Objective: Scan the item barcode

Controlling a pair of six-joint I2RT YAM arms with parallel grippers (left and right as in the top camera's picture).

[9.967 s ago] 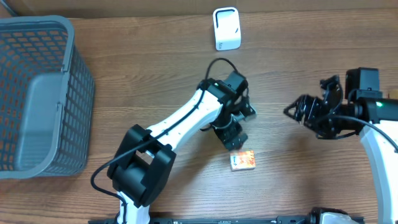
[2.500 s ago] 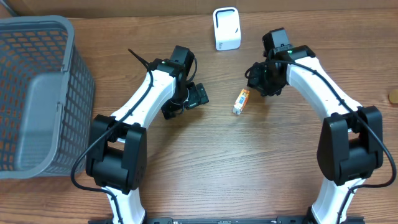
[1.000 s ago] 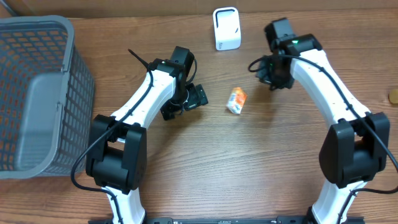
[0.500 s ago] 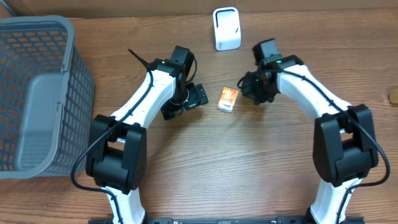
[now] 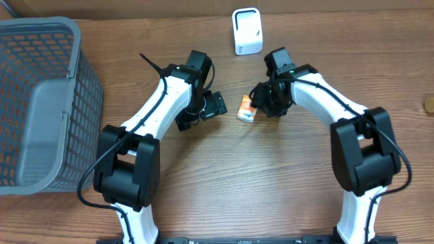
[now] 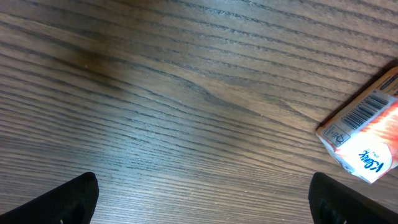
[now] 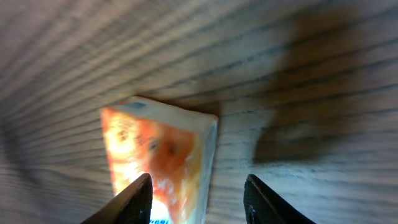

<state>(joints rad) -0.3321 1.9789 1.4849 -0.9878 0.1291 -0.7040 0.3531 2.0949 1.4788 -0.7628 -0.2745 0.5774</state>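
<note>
Status chk, scan task. Item = small orange carton, lying flat on the table near centre of the overhead frame, a bit above mid-height; not lifted, nothing pinching it. The scanner, white unit at top centre of frame, is well apart from the carton, w/ nothing in front of it. R gripper sits just beside the carton, on its right in the frame. R wrist view: carton fills lower left-centre, fingers spread; one overlaps the carton's edge in view (can't tell if touching), the other has a clear strip of wood between it & the carton, so jaws apart, no grip. L gripper is left of the carton, near but apart. L wrist view: fingertips at the bottom corners, spread wide, bare wood between; carton at right edge w/ barcode readable on a narrow side panel. The basket at far left plays no part here. Judgement: scan not done as far as frames show; early-to-mid stage, pickup pending. Left to do: close on carton, lift, turn barcode panel toward the scanner, hold it there. Barcode is on a side face, so orientation prob. needs care.
</note>
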